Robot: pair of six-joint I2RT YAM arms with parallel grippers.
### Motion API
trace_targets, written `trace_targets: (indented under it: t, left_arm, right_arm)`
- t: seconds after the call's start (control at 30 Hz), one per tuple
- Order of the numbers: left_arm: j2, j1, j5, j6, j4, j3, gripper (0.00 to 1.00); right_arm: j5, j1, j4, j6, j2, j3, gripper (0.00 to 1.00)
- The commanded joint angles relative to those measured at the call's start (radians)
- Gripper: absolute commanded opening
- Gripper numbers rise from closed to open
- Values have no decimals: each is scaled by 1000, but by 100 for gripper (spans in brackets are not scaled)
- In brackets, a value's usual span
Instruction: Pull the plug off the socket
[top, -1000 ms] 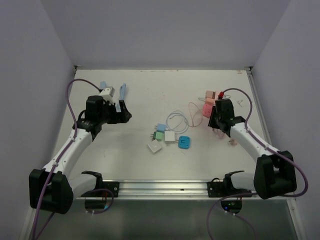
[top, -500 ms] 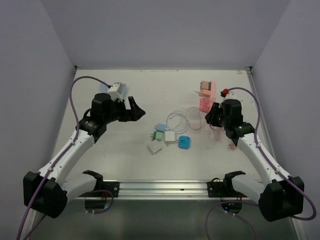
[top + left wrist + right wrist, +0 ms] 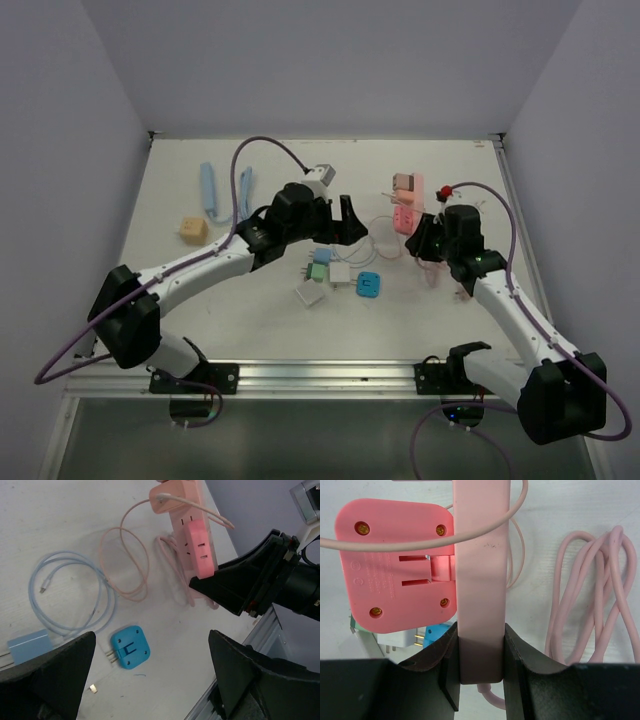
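Plug point(image 3: 385, 565) sits stuck in the pink socket strip point(image 3: 480, 555), right of the middle in the top view. My right gripper point(image 3: 480, 645) is still clamped on the strip's edge, same as before. My left gripper point(image 3: 151, 640) has swung in from the upper left to the middle, fingers wide apart, above the blue charger point(image 3: 129, 647).
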Motion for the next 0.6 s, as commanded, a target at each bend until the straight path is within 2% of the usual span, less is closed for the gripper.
trace_targets:
  t: [0.0,0.23,0.57]
  left_arm:
    - [101,-62,-95,-56,113,103,98]
    - [259,-128,-123,-91,193,232,95]
    - [393,-146,-172,-139,237,310,90]
  right_arm:
    - [-33,-1,107,2,-12,-3,0]
    - [-42,16,140,14,-5,-30,0]
    - [-19,59,140,19,-20,-29,0]
